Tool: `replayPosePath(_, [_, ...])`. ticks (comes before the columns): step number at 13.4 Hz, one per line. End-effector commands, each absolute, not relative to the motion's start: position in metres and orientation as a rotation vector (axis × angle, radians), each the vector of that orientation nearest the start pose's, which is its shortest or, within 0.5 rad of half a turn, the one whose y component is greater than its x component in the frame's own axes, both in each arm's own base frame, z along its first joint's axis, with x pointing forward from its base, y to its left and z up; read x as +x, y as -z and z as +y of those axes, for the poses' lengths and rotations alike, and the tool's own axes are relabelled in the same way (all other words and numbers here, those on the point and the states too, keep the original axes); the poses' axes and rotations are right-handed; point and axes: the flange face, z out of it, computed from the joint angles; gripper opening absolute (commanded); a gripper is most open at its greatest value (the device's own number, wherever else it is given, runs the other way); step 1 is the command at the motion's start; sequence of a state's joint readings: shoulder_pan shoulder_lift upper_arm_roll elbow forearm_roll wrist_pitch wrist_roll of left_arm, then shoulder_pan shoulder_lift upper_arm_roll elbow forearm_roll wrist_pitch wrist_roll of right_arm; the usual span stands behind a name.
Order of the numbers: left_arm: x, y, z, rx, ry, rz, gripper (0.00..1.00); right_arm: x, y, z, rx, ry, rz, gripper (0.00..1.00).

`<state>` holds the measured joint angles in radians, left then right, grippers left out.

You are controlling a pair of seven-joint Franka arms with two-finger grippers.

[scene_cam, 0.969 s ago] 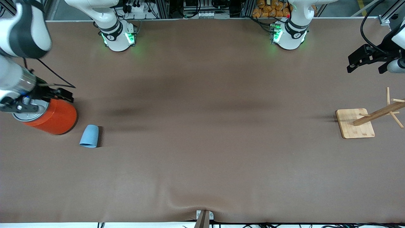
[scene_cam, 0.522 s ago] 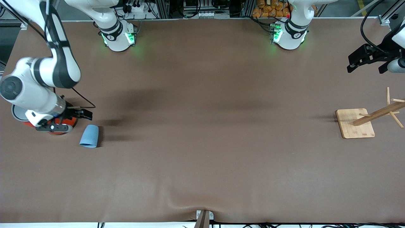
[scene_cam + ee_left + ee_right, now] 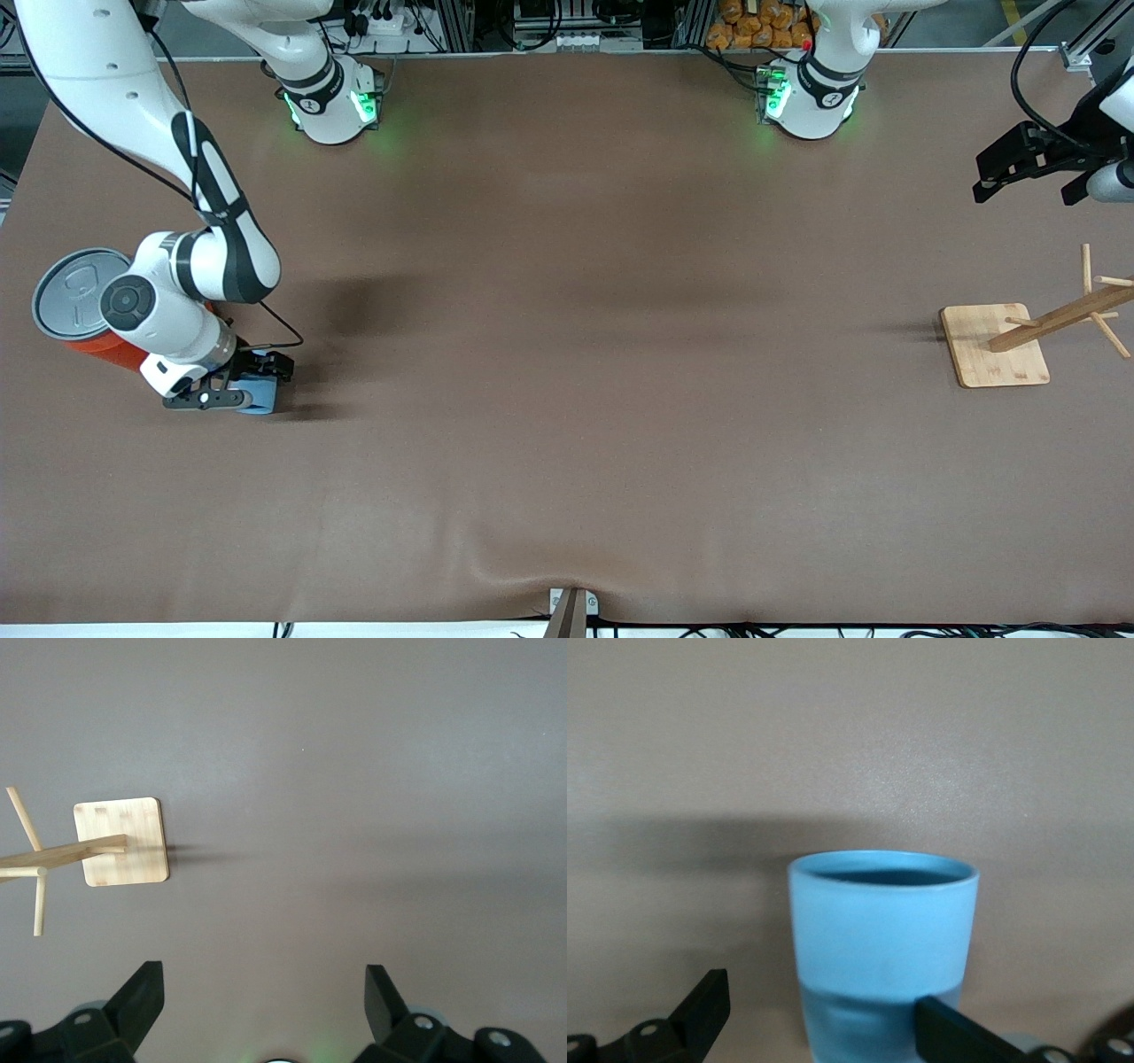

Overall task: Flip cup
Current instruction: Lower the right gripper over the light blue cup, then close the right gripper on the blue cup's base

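Observation:
The small light-blue cup [image 3: 881,935] lies on its side on the brown table, rim toward the front camera. In the front view only a sliver of the cup [image 3: 259,407] shows under the hand. My right gripper [image 3: 237,383] is low at the table and open, its jaws straddling the cup's narrow end. In the right wrist view the right gripper [image 3: 822,997] has one finger [image 3: 952,1038] right at the cup's wall, the other standing apart. My left gripper [image 3: 999,175] waits open and empty in the air at the left arm's end of the table; the left gripper [image 3: 263,981] shows only table between its jaws.
A large orange can [image 3: 111,352] with a grey lid [image 3: 71,288] stands right beside the right arm's wrist, toward the table's end. A wooden peg rack on a square base [image 3: 997,347] stands at the left arm's end, below the left gripper; the rack base [image 3: 121,842] shows there too.
The right arm has swung from over the orange can down to the cup, and its open jaws now straddle it. The cup and the left arm have not moved.

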<state>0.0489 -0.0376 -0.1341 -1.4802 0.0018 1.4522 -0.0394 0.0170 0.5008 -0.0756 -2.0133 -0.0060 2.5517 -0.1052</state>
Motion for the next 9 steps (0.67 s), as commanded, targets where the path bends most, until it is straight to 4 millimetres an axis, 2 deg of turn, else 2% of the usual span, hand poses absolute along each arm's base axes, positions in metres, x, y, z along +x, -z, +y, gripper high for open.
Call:
replayPosePath(1, [0.527, -0.681, -0.045, -3.119, 0.018, 0.090, 1.00, 0.615, -0.198, -0.048, -3.189, 0.052, -0.140, 1.00])
replayPosePath(3, [0.526, -0.681, -0.046, -3.122, 0.018, 0.093, 1.00, 0.617, -0.196, -0.050, -3.189, 0.053, -0.169, 1.00])
replayPosePath(9, [0.526, -0.681, -0.051, -3.126, 0.018, 0.103, 1.00, 0.624, -0.193, -0.083, -3.181, 0.050, -0.352, 1.00])
